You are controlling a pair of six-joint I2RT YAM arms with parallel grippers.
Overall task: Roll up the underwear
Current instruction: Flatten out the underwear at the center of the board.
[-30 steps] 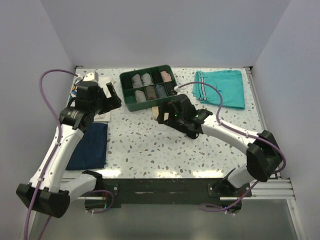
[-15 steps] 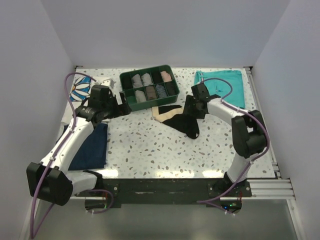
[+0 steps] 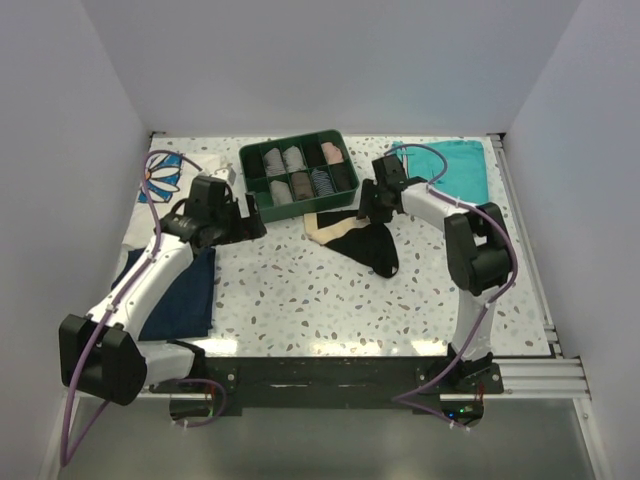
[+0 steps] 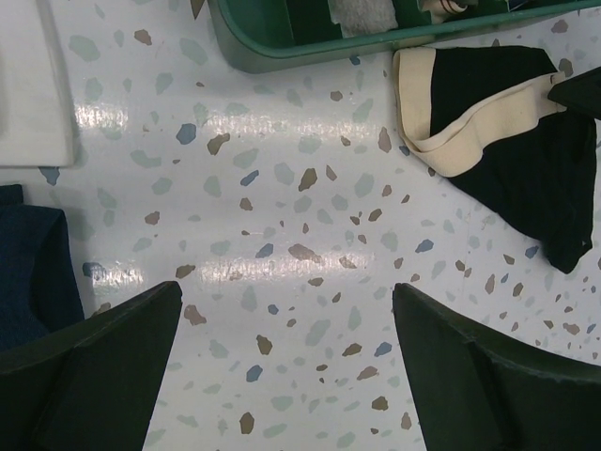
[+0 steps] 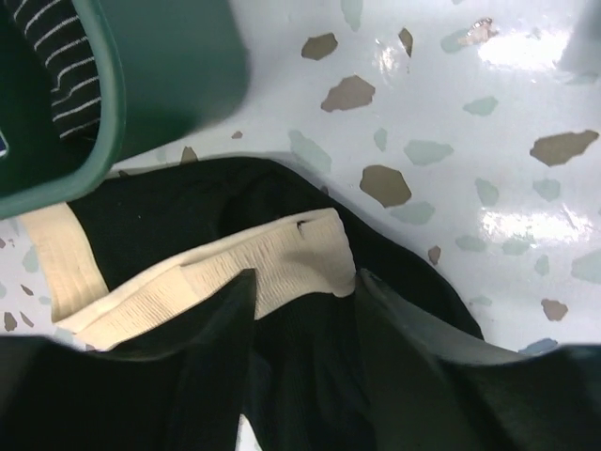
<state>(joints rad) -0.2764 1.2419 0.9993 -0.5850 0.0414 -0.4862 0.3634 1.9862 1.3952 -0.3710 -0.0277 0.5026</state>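
From the top external view, the underwear (image 3: 365, 245) lay on the speckled tabletop (image 3: 300, 290), just near of the green tray (image 3: 290, 141). It was black, with its beige waistband (image 3: 322, 228) turned toward the left. The right tool (image 3: 370, 208) pointed down onto the far right part of the underwear, close to the tray's near right corner. The left tool (image 3: 255, 212) hovered at the tray's near left corner, well apart from the fabric. Teal shorts (image 3: 460, 170) lay at the far right and a navy garment (image 3: 185, 295) at the near left.

In the left wrist view, the left tool's two fingers (image 4: 94, 366) stood spread wide over bare tabletop, holding nothing. The underwear showed at the upper right of this view, below the tray's wall.

In the right wrist view, the right tool's fingers (image 5: 207, 366) stood on either side of a folded strip of the beige waistband, which filled the narrowed gap between them. Whether they clamped it could not be told. Black fabric spread around them, its far edge reaching the tray. A black-and-white striped roll (image 5: 56, 56) sat in the tray's corner compartment.
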